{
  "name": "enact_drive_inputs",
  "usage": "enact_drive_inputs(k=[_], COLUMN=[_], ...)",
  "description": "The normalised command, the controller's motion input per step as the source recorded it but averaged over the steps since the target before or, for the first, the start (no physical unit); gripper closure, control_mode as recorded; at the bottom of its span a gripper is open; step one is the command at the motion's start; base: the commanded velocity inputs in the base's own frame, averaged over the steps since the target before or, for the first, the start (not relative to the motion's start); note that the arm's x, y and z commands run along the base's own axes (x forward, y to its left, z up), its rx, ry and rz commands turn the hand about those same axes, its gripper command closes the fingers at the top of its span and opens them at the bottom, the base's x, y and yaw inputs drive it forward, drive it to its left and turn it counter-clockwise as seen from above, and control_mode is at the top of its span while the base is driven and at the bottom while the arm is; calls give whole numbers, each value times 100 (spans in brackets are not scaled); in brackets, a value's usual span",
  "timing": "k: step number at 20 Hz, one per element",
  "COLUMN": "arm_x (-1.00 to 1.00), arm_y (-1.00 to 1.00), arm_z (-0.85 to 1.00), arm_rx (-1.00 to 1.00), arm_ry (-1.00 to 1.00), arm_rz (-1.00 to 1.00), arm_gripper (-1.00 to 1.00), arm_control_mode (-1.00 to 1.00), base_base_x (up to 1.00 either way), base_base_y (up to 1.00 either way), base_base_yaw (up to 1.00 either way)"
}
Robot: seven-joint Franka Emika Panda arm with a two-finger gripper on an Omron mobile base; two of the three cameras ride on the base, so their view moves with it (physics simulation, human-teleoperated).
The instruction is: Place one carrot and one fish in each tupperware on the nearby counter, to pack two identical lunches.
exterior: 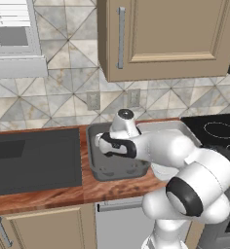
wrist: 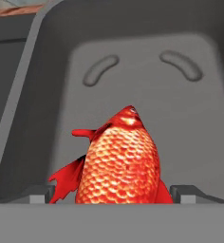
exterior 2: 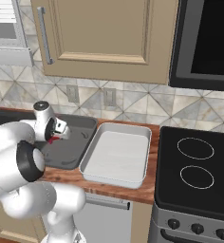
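**Gripper** [wrist: 113, 193]: mine. Jaws wide, one tip on each side of the fish. The right tip is close against its flank. On the left only a fin reaches the tip. I judge this open rather than a clamp.

**Fish** [wrist: 121, 156]: red-orange, scaled, finned. It is directly between my fingertips, over the floor of the dark tupperware. Its long axis runs away from my hand toward the tray's far wall, nose first, crosswise to the line between my tips. I cannot tell whether it rests on the floor.

**Dark tupperware** [exterior: 95, 168]: grey tray on the counter [exterior: 48, 197], just right of the sink [exterior: 34, 160]. My hand sits low inside its walls.

**Light tupperware** [exterior 2: 116, 156]: pale tray just beside the dark one on its right, its floor bare. The stovetop [exterior 2: 199, 161] lies further right.

**Obstructions**: nothing lies between my tips and the fish. The tray walls stand close around my hand, so I judge straight up to be the safe way out.
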Motion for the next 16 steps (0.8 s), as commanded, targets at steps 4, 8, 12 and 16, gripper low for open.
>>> enact_drive_inputs(k=[4, 8, 12, 16], arm_x=[26, 32, 35, 37], arm_y=[0, 8, 14, 10], arm_z=[-31, -29, -24, -14], arm_rx=[0, 0, 0, 0], arm_ry=[8, 5, 1, 0], arm_rz=[0, 0, 0, 0], arm_gripper=[100, 100, -100, -100], arm_control_mode=[-100, -100, -100, -100], base_base_x=[0, 0, 0, 0], base_base_y=[0, 0, 0, 0], base_base_yaw=[0, 0, 0, 0])
